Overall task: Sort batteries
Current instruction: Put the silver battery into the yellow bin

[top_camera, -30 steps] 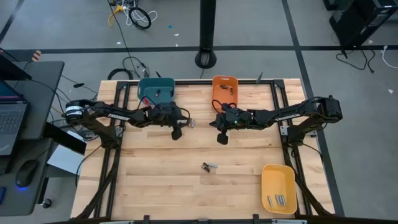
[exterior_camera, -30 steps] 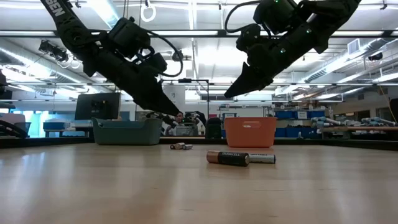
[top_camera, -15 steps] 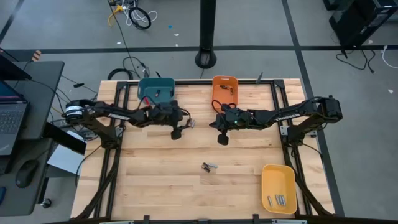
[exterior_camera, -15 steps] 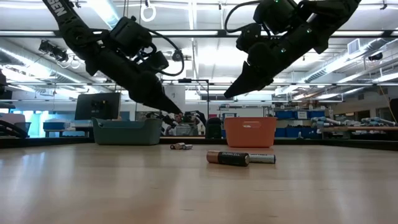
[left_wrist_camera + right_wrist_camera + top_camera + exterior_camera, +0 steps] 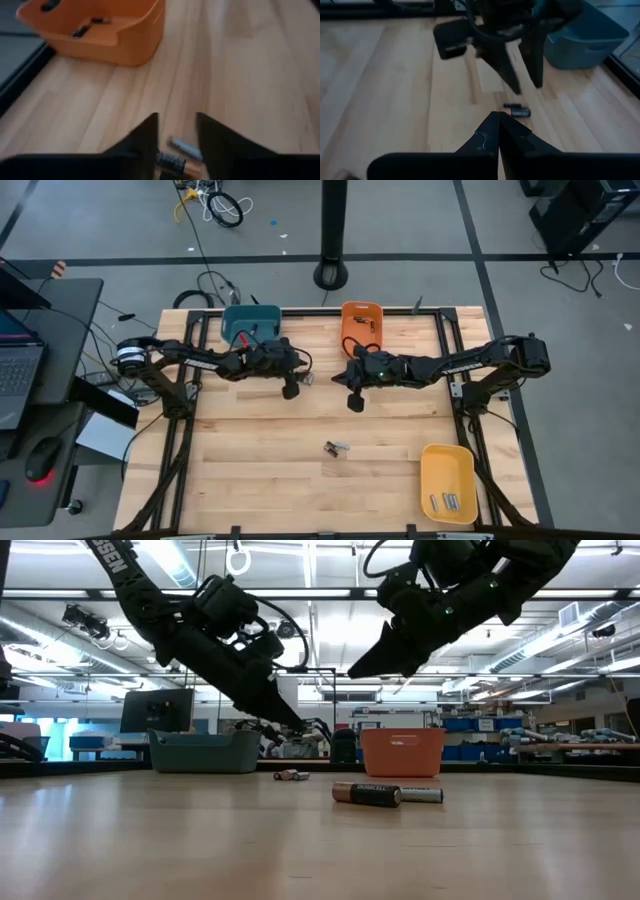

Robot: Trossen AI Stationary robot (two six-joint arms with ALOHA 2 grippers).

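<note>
Left gripper [image 5: 291, 390] hangs above the table [image 5: 250, 480], in the back half just in front of the teal bin [image 5: 250, 325], fingers [image 5: 145, 140] parted with a clear gap and nothing between them. Directly beneath that gap, in the left wrist view, lie two small batteries [image 5: 177, 152] side by side on the wood, one silvery and one darker; the same pair shows in the right wrist view just past the right fingertips. Low view puts that gripper's tips above the table, not touching anything. Right gripper [image 5: 354, 402] hovers near the orange bin [image 5: 362, 325], raised off the surface, fingers pressed together and empty. The grippers face each other across the middle of the table, near but apart. A second pair [image 5: 336, 447] sits at table centre, well clear of both arms; low view reads it as a bigger black-and-copper cell with a slimmer grey one right beside it. Yellow bin [image 5: 447, 480] at the front right corner holds a few grey cells. Orange bin has a couple of dark ones inside. Teal bin shows something small and dark inside, but can't tell what.
</note>
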